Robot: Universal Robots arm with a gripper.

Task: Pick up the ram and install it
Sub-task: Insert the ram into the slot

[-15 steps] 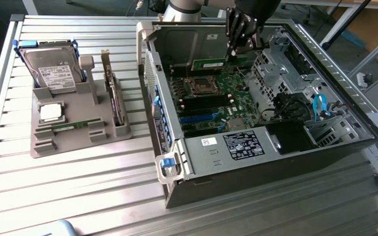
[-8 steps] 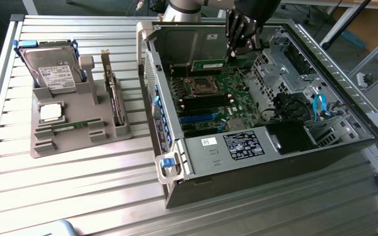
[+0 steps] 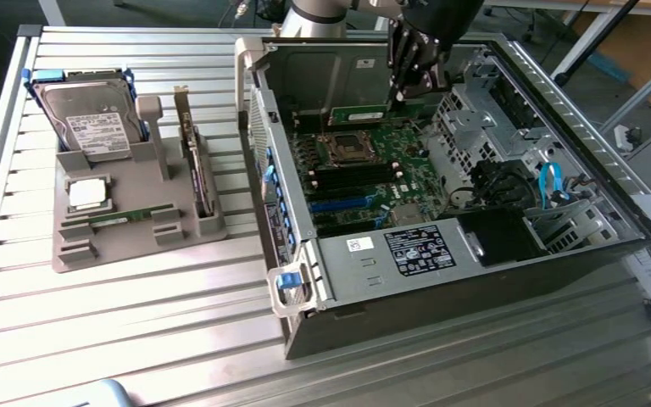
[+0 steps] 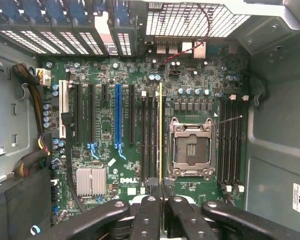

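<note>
One ram [image 4: 160,130] is pinched in your gripper [image 4: 162,202], whose fingers are closed tight on its thin faces. In the wrist view you see it edge-on, as a narrow yellow-green line. It runs parallel to the black memory slots [image 4: 150,137] on the motherboard [image 4: 105,145], just beside the empty processor socket [image 4: 191,149]. That line-up looks deliberate to me: with the stick on edge and along the slots, its contact edge faces the board. You cannot tell from these views whether it touches a slot or hangs just above.

In the exterior view the ram [image 3: 359,111] shows as a short green strip below the gripper [image 3: 407,89], deep inside the computer case [image 3: 303,288] and above the socket. The case lies on its side with the panel off. That is presumably why the arm can come down on the board from above.

On the exterior view's left, well apart from the case, a grey holder [image 3: 133,246] sits on the slatted table [image 3: 133,339]. A second green stick [image 3: 116,219] lies in a groove of the holder, untouched. A silver processor chip [image 3: 86,193], a hard drive [image 3: 97,119] and an upright dark card [image 3: 196,170] each have their own place there too. Keeping each part in a fixed seat likely gives you a known place to grasp it from.

By my reading, the pickup is done and the seating is not.
</note>
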